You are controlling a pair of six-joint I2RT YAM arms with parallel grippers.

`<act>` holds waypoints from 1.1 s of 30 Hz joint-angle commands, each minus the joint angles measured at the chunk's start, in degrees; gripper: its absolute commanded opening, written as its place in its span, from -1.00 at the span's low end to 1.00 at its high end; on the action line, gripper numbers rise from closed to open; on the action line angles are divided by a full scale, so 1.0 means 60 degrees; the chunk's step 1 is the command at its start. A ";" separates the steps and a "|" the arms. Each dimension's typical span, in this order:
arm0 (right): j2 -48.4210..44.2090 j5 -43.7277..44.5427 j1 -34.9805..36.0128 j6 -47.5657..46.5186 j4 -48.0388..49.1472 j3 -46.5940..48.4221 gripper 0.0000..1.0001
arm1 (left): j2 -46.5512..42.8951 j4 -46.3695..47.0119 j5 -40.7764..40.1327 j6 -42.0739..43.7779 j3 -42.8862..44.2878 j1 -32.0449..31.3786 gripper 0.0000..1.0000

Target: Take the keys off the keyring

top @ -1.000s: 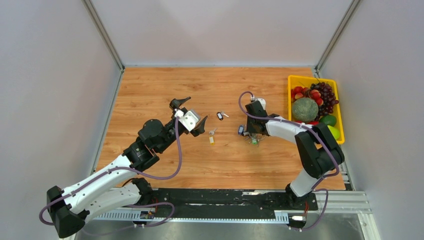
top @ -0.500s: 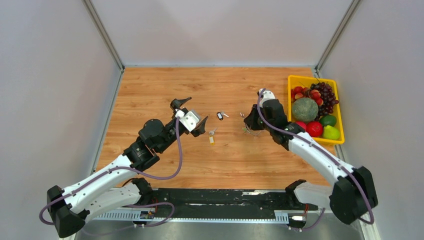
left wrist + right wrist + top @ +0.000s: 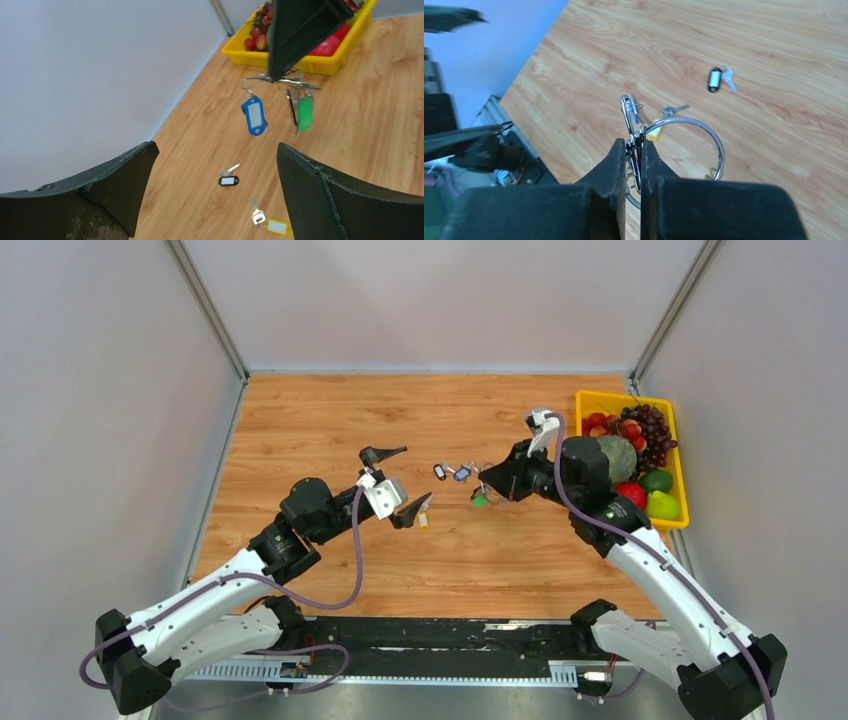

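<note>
**The right gripper (image 3: 483, 480) holds the keyring (image 3: 719, 145) in the air; the left gripper (image 3: 214, 150) stands wide open just beside it.**

The right jaws are closed on the thin wire of the keyring above the wooden table (image 3: 330, 420). A blue-tagged key (image 3: 254, 116) and a green-tagged key (image 3: 304, 113) hang from it. A black-tagged key (image 3: 228, 180) and a yellow-tagged key (image 3: 276, 226) lie free on the table. I think the grip is risky, because only the fingertips pinch the wire. A pull on a tag could turn the ring or slip it out. The hanging keys can also swing, so the left jaws may close on nothing.
</note>
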 commanded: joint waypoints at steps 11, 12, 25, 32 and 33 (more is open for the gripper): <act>-0.0542 -0.3974 0.0071 -0.0473 0.0123 0.1716 -0.86 | -0.0097 0.0160 0.3396 0.0043 -0.0144 0.0006 1.00; -0.0575 -0.4064 0.0088 -0.0513 0.0117 0.1744 -0.85 | -0.0069 0.0159 0.3434 0.0035 -0.0142 0.0010 1.00; -0.0463 -0.3894 0.1392 -0.1076 0.0128 0.1810 -0.80 | 0.0016 0.0385 0.4056 -0.0287 -0.0201 0.0014 0.80; -0.0175 -0.3590 0.1835 -0.1202 0.0128 0.1918 -0.81 | 0.0076 0.0227 0.4479 -0.0257 -0.0124 0.0006 0.07; -0.0165 -0.3559 0.1852 -0.1215 0.0130 0.1917 -0.81 | 0.0077 0.0222 0.4476 -0.0254 -0.0126 0.0014 0.02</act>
